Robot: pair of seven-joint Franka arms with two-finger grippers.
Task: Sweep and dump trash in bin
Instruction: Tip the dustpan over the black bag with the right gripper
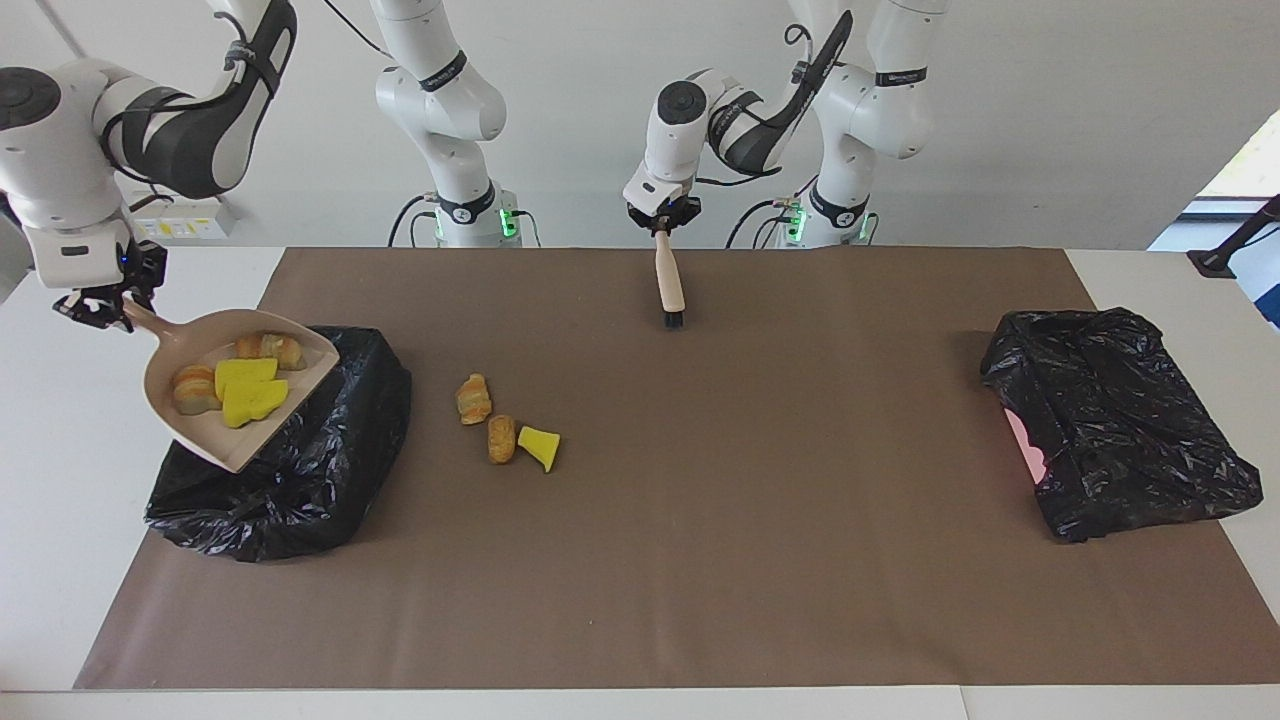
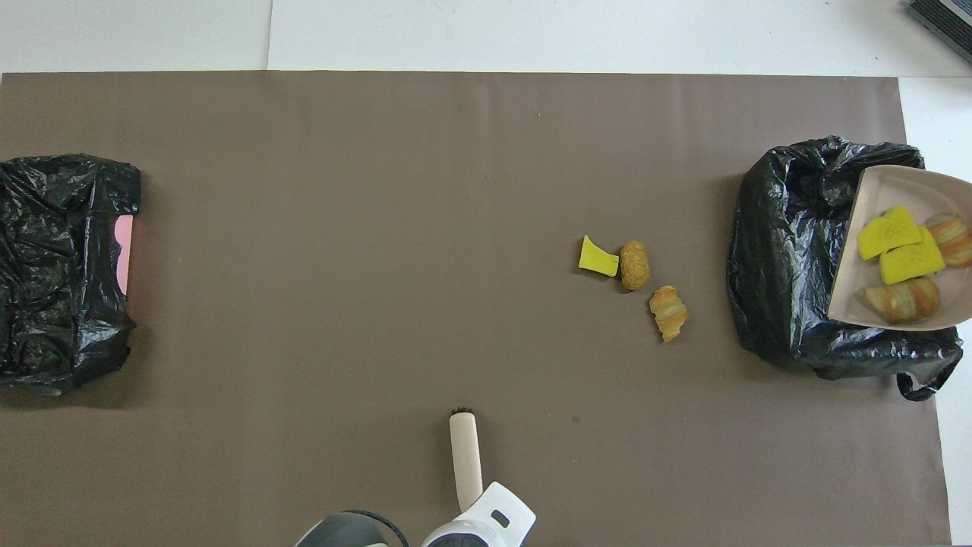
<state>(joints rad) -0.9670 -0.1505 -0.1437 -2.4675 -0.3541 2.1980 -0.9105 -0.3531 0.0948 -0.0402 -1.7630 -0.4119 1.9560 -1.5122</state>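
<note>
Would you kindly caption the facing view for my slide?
Right end effector holds loaded dustpan over black bin; left end effector holds brush; three chunks remain.

You see a big mat (image 1: 700, 560) lying on the table (image 1: 60, 560). One bag-lined bin (image 1: 300, 450) sits at the right arm's end of the mat, and another bag-lined bin (image 1: 1120, 420) sits at the left arm's end. The right gripper (image 1: 95, 308) holds the dustpan (image 1: 190, 420) by its handle, up in the air over the bin at its end. Four chunks (image 1: 235, 375) lie in the dustpan. Three more chunks (image 1: 505, 425) lie on the mat beside that bin, toward the middle, close together in a row. The left gripper (image 1: 661, 222) holds the brush (image 1: 668, 285) over the mat's edge nearest the robots, with the bristles pointing down.
</note>
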